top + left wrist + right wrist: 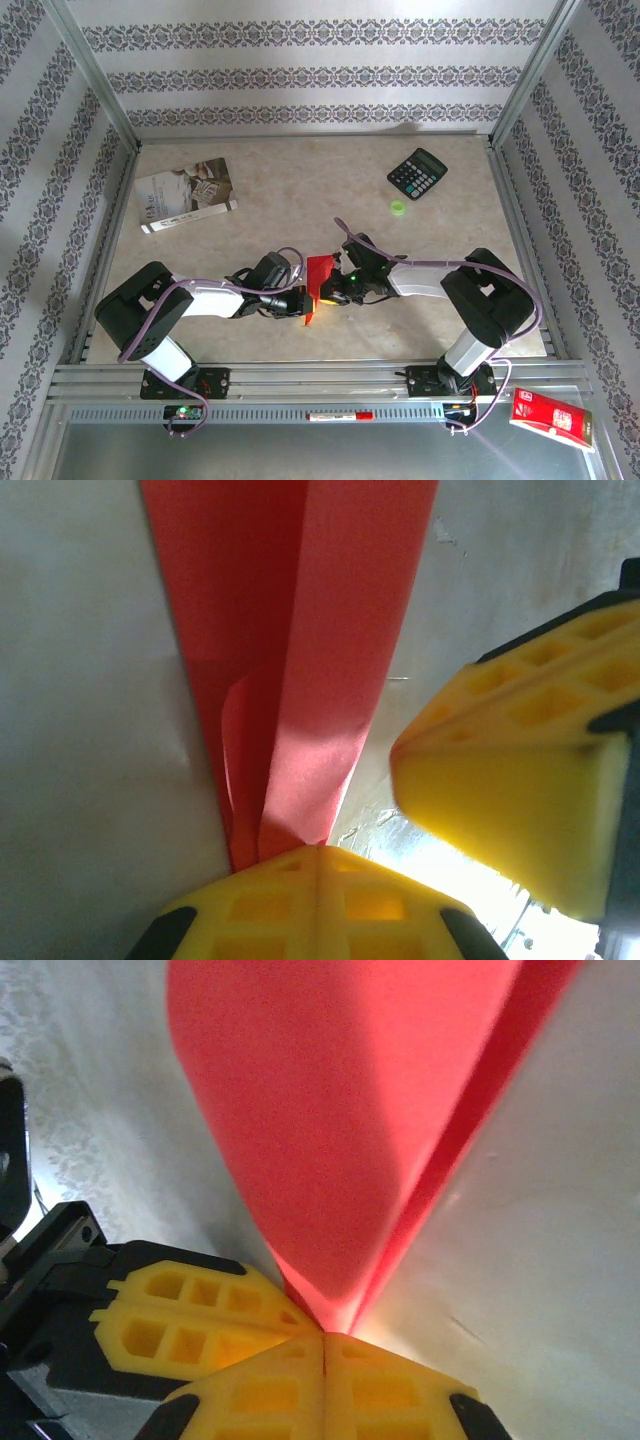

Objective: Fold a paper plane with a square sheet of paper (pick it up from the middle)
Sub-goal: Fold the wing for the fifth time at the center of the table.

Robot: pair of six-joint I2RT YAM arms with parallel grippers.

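The square sheet of paper [320, 275] is bright red, folded into long layers, and stands on edge off the table between my two grippers at the table's near middle. My left gripper [303, 304] is shut on its lower end. In the left wrist view the folded paper [300, 630] runs up from the closed left gripper [318, 848], with the right gripper's yellow fingers [520, 780] close by at the right. My right gripper [336, 290] is shut just beside the paper [340, 1110], close to the left fingers [190, 1310]. Whether the fold forms a paper plane I cannot tell.
A black calculator [417, 173] and a small green cap [398, 207] lie at the back right. A grey-white booklet [186, 193] lies at the back left. A glossy red packet [553, 420] rests on the front ledge at the right. Metal rails [300, 375] edge the table.
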